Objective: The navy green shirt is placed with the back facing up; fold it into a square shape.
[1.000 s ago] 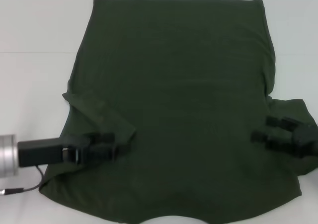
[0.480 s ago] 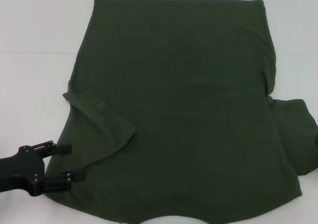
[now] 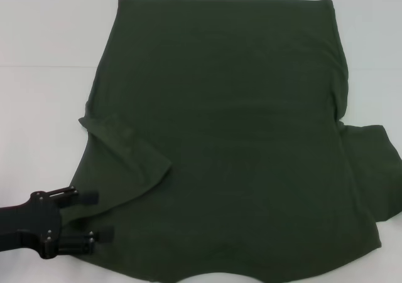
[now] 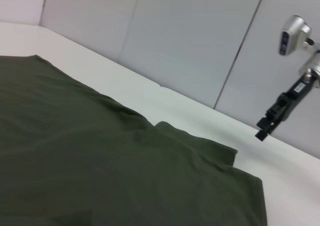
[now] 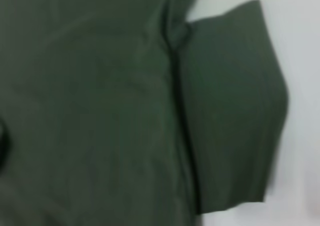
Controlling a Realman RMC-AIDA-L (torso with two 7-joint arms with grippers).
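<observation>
- The navy green shirt lies spread flat on the white table, plain side up, and it covers most of the middle of the table.
- On the robot's left side, the sleeve is folded inward, so it lies on the body of the shirt as a slanted flap.
- On the robot's right side, the other sleeve sticks outward and rests flat on the table; the right wrist view shows this sleeve beside the body of the shirt.
- The left gripper is at the near left corner of the shirt, low over the cloth edge. Its two black fingers are spread apart and point toward the shirt, with nothing between them.
- I cannot tell if the fingers touch the cloth or stay just above it.
- The right gripper does not appear in the head view. The left wrist view shows it low over the table, near the shirt's right sleeve, in front of the grey wall.
- Whether the right claw is open or closed, I cannot tell.
</observation>
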